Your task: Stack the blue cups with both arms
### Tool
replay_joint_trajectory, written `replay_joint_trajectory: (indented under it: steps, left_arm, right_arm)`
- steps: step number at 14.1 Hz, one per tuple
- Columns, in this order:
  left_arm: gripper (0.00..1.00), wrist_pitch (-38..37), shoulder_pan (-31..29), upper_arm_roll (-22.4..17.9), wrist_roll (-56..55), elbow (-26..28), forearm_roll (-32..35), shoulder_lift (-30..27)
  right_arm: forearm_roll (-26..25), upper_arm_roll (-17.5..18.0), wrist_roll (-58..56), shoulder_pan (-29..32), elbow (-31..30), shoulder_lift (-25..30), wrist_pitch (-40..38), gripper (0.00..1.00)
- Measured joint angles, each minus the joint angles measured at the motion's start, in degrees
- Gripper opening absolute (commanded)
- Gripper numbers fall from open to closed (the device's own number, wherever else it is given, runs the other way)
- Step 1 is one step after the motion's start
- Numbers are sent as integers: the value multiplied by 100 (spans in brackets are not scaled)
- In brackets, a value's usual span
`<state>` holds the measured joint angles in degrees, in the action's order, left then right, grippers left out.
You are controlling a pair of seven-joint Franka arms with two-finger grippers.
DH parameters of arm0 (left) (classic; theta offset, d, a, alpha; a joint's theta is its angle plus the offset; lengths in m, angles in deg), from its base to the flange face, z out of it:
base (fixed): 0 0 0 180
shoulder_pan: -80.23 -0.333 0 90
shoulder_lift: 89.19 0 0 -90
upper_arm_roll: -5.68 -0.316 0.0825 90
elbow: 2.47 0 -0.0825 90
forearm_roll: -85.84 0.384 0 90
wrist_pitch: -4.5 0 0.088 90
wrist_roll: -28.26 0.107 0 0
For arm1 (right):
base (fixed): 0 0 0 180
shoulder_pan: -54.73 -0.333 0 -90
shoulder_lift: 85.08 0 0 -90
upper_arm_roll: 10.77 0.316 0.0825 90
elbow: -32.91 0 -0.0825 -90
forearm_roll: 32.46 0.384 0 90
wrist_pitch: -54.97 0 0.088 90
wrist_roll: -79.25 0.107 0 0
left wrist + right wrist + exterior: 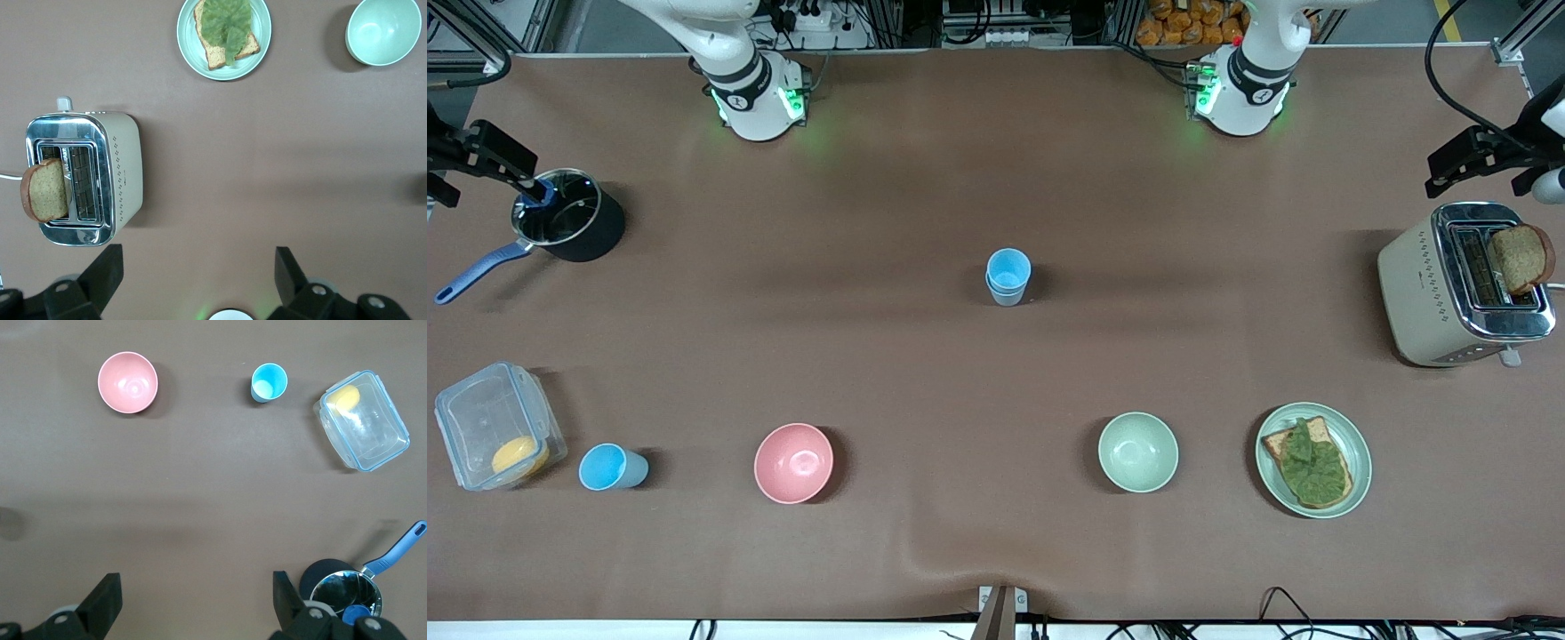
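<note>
**Two blue cups nested mid-worktop, both claws empty**

You see the stacked cups [1008, 276] well apart from both claws. Left claw [199, 277] gapes wide over the toaster [87, 177]; right claw [197, 600] gapes wide beside the saucepan [343, 593]. Lone blue cup [609, 467] sits by the pink bowl [793, 462].

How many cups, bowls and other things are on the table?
Blue cups: 3, two stacked, one alone
Bowls: 2, pink, green
Pot: 1
Toaster: 1
Plate: 1
Clear box: 1
Total: 9
</note>
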<state>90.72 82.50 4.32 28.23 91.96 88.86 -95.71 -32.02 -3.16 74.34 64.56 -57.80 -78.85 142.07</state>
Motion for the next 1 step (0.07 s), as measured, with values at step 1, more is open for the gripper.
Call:
replay_joint_trajectory:
  steps: [1]
  left_arm:
    - [100, 0, 0, 0, -13, 0, -28, 0]
  right_arm:
    - [0, -3, 0, 1, 0, 0, 1, 100]
